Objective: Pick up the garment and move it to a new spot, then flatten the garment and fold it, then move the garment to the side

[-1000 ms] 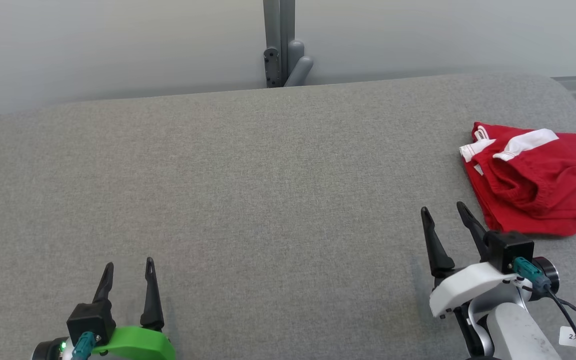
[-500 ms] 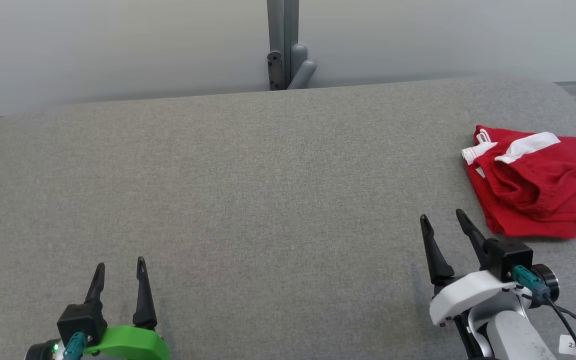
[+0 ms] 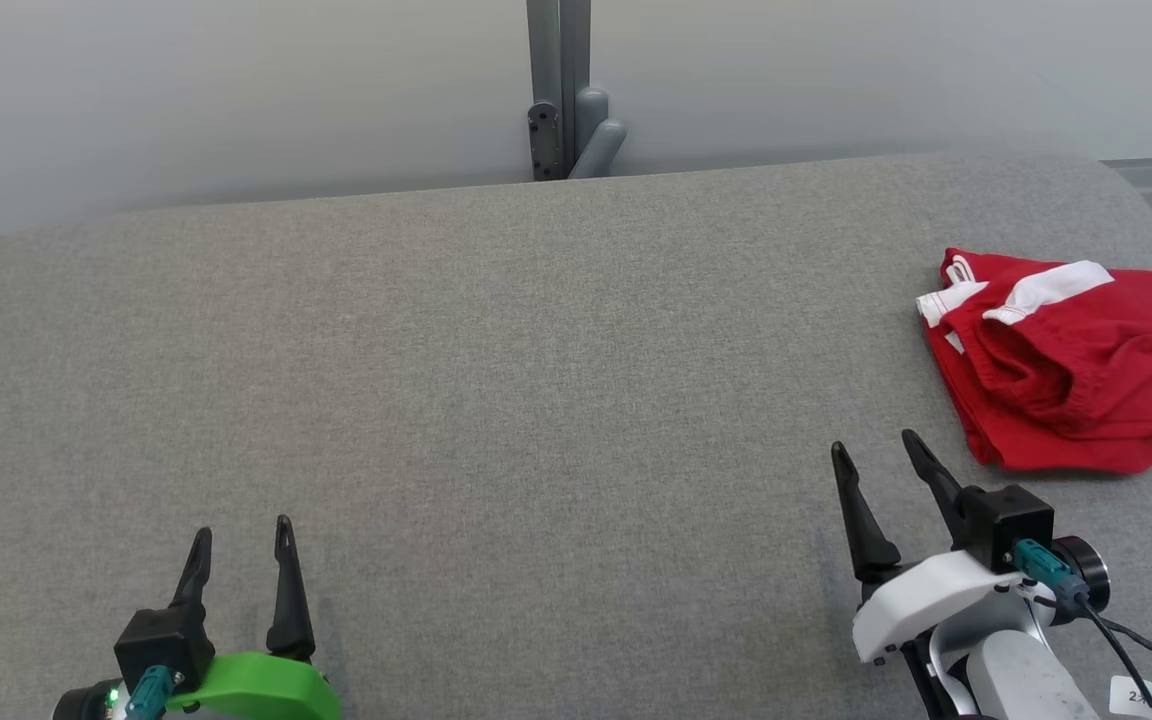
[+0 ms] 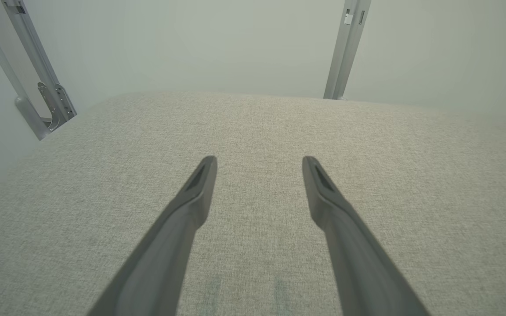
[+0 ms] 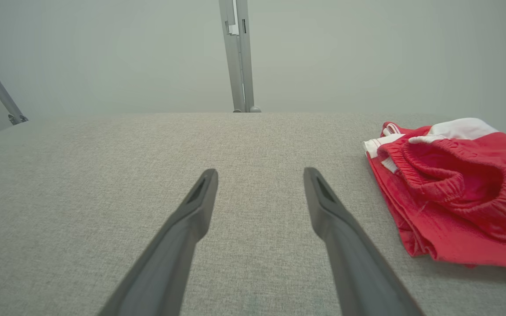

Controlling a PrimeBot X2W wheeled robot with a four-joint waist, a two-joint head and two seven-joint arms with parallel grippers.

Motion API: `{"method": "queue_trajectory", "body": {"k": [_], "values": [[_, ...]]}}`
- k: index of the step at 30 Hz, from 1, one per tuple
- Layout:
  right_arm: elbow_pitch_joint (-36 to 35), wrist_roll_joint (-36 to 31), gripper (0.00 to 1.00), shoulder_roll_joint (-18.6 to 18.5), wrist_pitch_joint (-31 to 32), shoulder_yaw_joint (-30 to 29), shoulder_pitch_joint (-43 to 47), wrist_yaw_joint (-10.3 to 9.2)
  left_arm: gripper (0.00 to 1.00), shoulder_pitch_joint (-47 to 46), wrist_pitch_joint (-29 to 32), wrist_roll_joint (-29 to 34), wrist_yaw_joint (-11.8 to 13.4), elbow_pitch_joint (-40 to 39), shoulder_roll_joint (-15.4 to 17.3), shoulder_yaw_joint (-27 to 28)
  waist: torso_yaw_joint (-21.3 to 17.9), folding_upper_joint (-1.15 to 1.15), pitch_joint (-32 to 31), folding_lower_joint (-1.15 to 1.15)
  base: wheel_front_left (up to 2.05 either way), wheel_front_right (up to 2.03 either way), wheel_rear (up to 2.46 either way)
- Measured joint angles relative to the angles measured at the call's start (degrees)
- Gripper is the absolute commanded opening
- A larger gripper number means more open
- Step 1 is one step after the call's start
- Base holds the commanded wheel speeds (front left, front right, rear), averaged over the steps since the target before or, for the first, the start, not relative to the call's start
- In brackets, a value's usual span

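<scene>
Garment (image 3: 1066,370): bright red, plain, with a white band (image 3: 1051,285) and a white edge with thin red lines at its far-left corner. Same red and white in the right wrist view (image 5: 455,188).

Bench (image 3: 536,400): mid grey, fine heathered weave, no print; paler, beige-grey in the left wrist view.

Left gripper (image 3: 241,530): black fingers (image 3: 288,590), black block, bright green mount (image 3: 256,685), teal plug (image 3: 148,692), small green light.

Right gripper (image 3: 874,448): black fingers (image 3: 861,520), white mount (image 3: 921,590), teal plug (image 3: 1041,558), black cable (image 3: 1136,650), white tag (image 3: 1136,692).

Wall (image 3: 236,90): pale grey-white, plain. Post (image 3: 556,80): grey metal.
</scene>
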Motion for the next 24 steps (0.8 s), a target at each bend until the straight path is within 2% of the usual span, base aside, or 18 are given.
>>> {"method": "queue_trajectory", "body": {"k": [17,21,22,24], "values": [[0.37,0.36,1.0,0.0,0.0,0.25,0.1,0.0,1.0,0.01,0.0,-0.7,-0.77,0.76,-0.03,-0.1,-1.5,0.0,0.15,0.0,0.0,0.0,0.0],[0.46,0.34,1.0,0.03,0.0,0.47,0.15,0.01,1.0,0.03,0.0,-1.41,-1.6,1.1,-0.05,-0.13,-1.5,0.0,0.26,0.0,0.0,0.0,0.0],[0.82,0.35,0.0,0.09,0.0,0.47,0.32,0.01,0.0,0.07,0.09,-1.41,-1.62,1.57,-0.13,-0.14,-1.5,0.0,0.26,0.0,0.0,0.0,0.0],[1.33,0.36,0.0,0.16,0.01,0.46,0.68,0.01,0.0,0.13,0.22,-1.41,-1.62,2.19,-0.2,-0.12,-1.5,0.0,0.26,0.0,0.0,0.0,0.0]]}}
